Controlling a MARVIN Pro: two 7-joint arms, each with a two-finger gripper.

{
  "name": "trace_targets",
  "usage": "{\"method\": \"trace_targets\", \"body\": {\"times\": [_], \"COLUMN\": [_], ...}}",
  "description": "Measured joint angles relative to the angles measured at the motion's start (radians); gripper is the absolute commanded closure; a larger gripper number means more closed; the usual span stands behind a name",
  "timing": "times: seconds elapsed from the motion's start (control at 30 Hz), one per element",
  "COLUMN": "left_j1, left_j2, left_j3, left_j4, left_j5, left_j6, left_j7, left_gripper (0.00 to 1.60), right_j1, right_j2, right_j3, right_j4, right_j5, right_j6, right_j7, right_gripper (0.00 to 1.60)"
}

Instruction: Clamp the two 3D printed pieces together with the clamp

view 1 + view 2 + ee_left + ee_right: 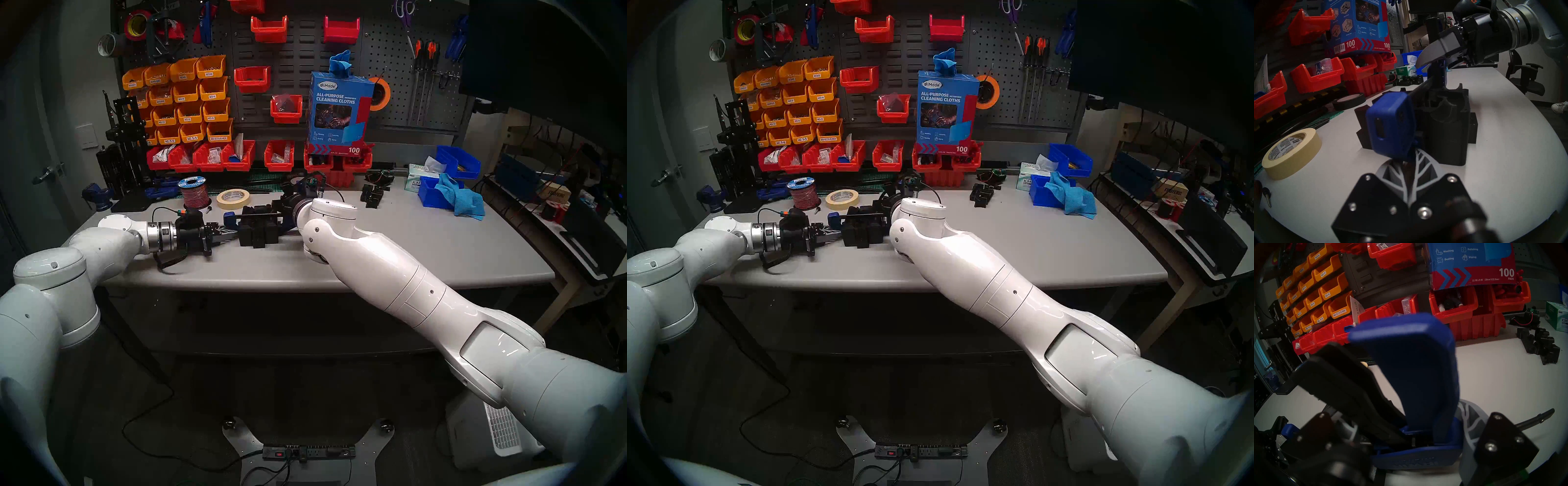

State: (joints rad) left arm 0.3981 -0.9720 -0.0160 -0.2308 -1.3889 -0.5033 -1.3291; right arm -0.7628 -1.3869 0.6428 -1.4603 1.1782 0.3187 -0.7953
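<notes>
The two 3D printed pieces (258, 234), matte black notched blocks, stand side by side on the grey table, left of centre. The blue clamp (229, 217) straddles them, with its black bar (259, 214) lying across their tops. Its blue end jaw (1390, 122) is against the pieces' left side (1446, 129). My left gripper (222, 235) is shut on the lower tip of that end jaw, fingers together in the left wrist view (1411, 162). My right gripper (1431, 57) is shut on the clamp's blue handle (1407, 361) and black trigger (1342, 378); the far jaw is hidden behind my right wrist.
A masking tape roll (233, 198), a wire spool (194, 193) and a black tape roll (1349, 101) lie just behind the clamp. A heap of small black parts (373, 195) and blue bins with a cloth (451, 195) sit to the right. Red bins (203, 157) line the back.
</notes>
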Motion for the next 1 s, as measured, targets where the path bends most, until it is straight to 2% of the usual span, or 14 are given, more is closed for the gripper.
{"method": "trace_targets", "body": {"times": [0.67,0.7,0.73,0.77,1.0], "left_j1": [0.000,0.000,0.000,0.000,0.000], "left_j2": [0.002,0.002,0.001,0.001,0.000], "left_j3": [0.000,0.000,-0.001,-0.001,-0.001], "left_j4": [0.007,0.007,0.007,0.007,0.007], "left_j5": [0.000,0.000,0.000,0.000,0.000], "left_j6": [0.001,0.001,0.001,0.001,0.001], "left_j7": [0.000,0.000,0.000,0.000,-0.001], "left_gripper": [1.60,1.60,1.60,1.60,1.60], "right_j1": [0.008,0.008,0.008,0.008,0.012], "right_j2": [-0.016,-0.016,-0.016,-0.016,-0.028], "right_j3": [-0.012,-0.013,-0.013,-0.013,-0.020], "right_j4": [0.015,0.015,0.016,0.016,0.009], "right_j5": [0.003,0.003,0.003,0.004,0.013], "right_j6": [-0.023,-0.025,-0.026,-0.026,-0.041], "right_j7": [-0.017,-0.017,-0.018,-0.018,-0.012], "right_gripper": [1.60,1.52,0.19,0.00,0.00]}}
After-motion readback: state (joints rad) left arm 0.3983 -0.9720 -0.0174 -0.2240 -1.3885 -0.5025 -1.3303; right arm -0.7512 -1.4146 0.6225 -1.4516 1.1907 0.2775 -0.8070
